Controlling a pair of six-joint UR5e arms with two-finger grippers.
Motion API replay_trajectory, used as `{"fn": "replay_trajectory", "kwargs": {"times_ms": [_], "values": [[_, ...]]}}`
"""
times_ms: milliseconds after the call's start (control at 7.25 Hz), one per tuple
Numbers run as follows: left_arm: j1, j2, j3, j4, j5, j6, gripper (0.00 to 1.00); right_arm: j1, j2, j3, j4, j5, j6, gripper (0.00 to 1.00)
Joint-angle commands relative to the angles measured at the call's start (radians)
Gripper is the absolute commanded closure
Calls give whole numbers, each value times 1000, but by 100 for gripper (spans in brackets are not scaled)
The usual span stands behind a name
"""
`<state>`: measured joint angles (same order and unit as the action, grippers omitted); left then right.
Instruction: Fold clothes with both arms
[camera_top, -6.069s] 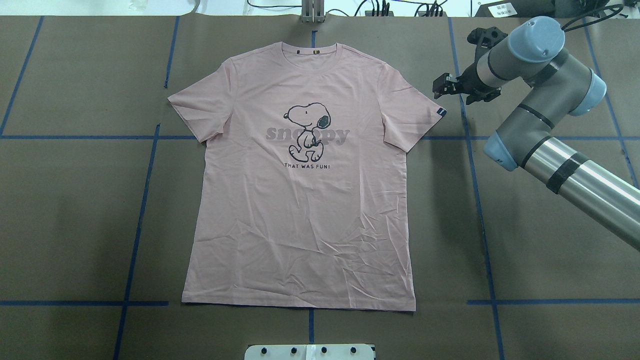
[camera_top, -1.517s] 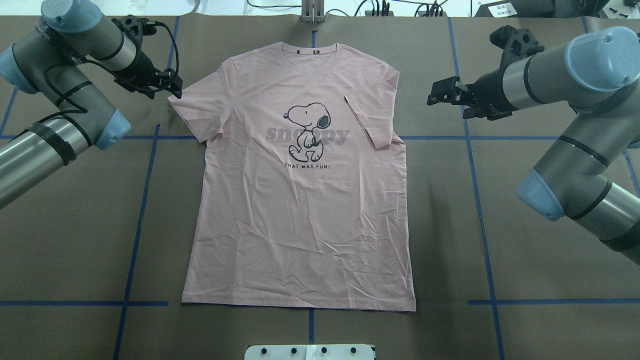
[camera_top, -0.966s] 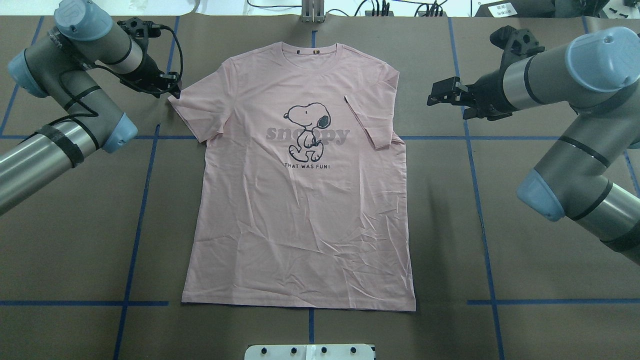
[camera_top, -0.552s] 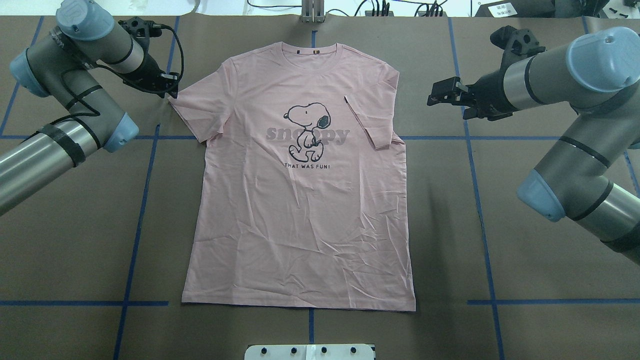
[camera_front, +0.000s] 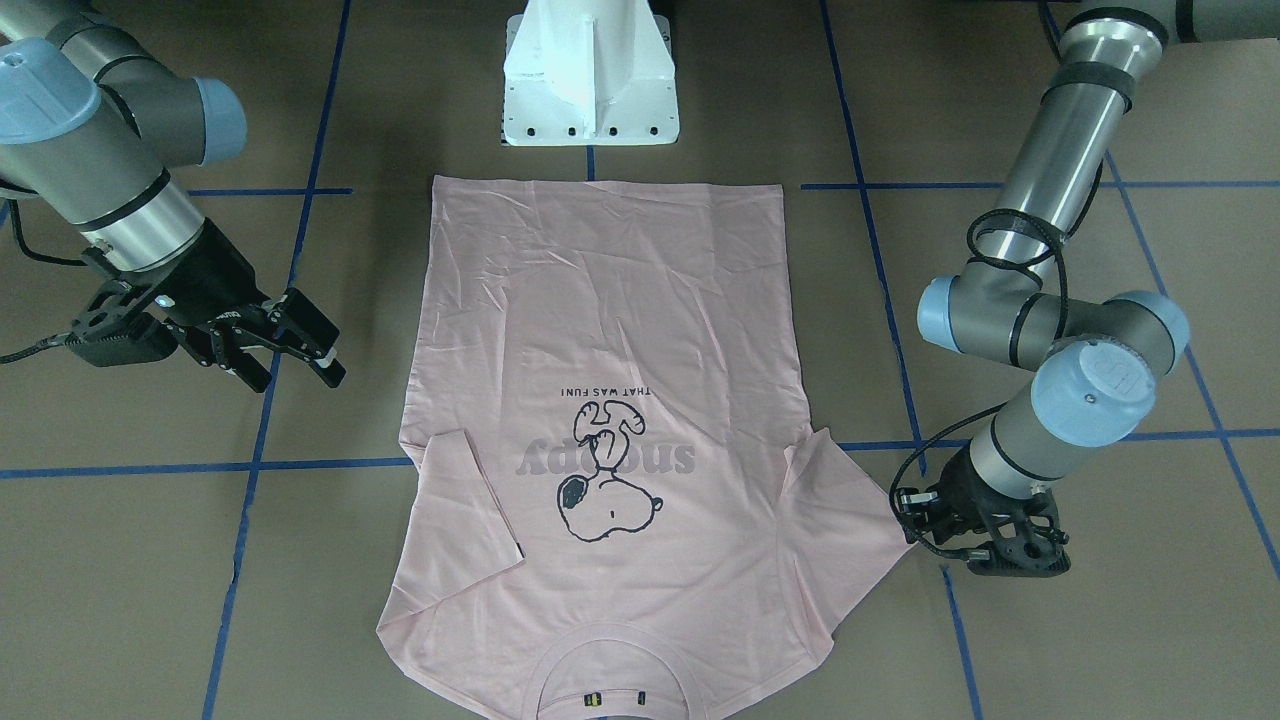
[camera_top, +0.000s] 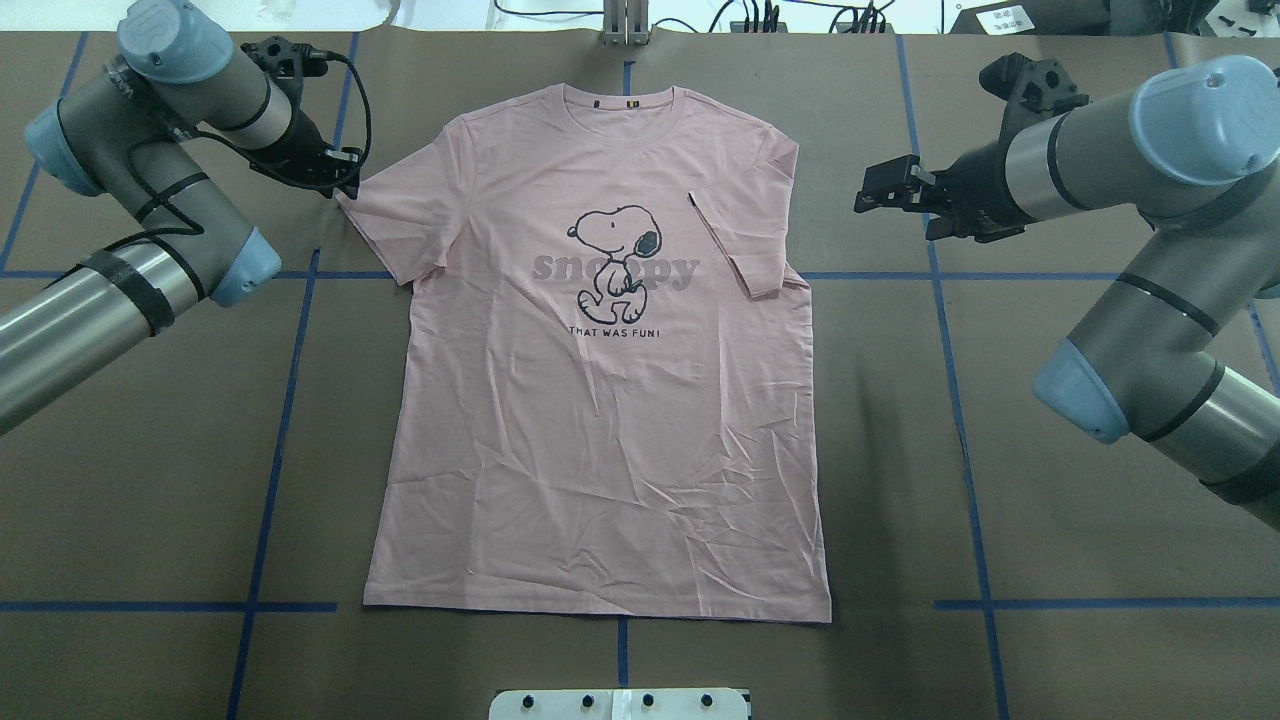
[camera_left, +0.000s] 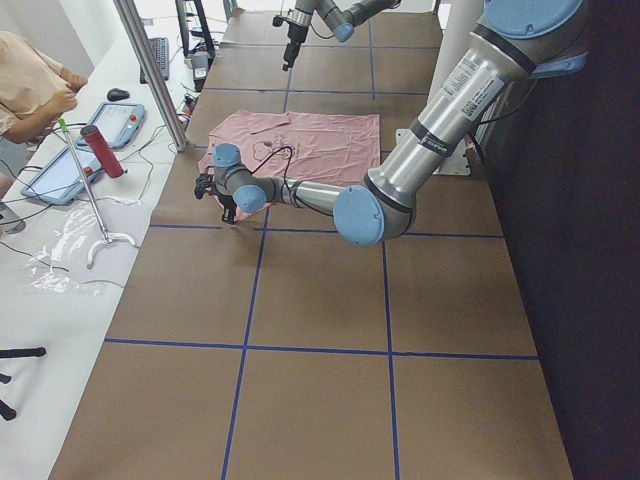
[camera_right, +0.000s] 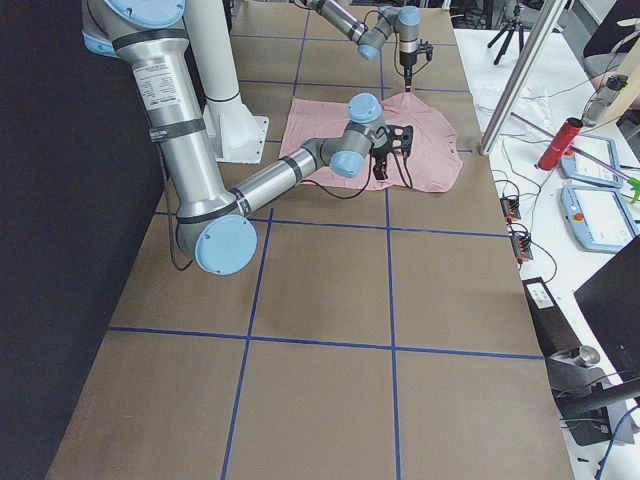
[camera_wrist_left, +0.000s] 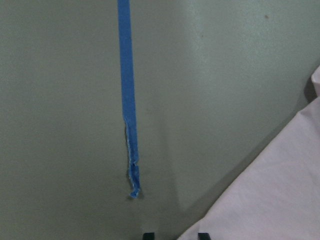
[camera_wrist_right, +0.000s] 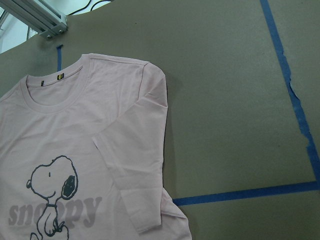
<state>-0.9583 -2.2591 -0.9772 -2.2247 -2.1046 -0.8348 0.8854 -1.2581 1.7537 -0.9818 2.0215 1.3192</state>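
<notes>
The left tool (camera_top: 345, 183), jaws slightly apart and holding nothing, sits low at the spread sleeve (camera_top: 385, 225) of the T-shirt (camera_top: 600, 430), seemingly to pinch it. The right tool (camera_top: 882, 186) hangs wide open and empty, clear of the folded sleeve (camera_top: 745, 240). The T-shirt lies flat mid-bench (camera_top: 150, 450), collar toward the far edge.

One camera looks forward and down from above the pedestal (camera_top: 620, 703), and another faces it from across the table (camera_front: 1100, 620). Both take in the whole T-shirt (camera_top: 600, 450), turned end for end. Two stand back at the table's ends, and the wrist cameras look down from close, the left closest.
</notes>
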Motion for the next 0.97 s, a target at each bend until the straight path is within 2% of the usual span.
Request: {"fn": "replay_trajectory", "kwargs": {"times_ms": [0,138,552,828], "values": [[10,1,0,-1,0,0,78,0,0,0,0,-1,0,0],[10,0,-1,0,0,-1,100,0,2,0,0,-3,0,0],[12,-91,-66,11,-6,-203,100,-2,3,-2,0,-4,2,0],[123,-170,-51,13,8,-369,100,-3,8,-7,0,-4,2,0]]}}
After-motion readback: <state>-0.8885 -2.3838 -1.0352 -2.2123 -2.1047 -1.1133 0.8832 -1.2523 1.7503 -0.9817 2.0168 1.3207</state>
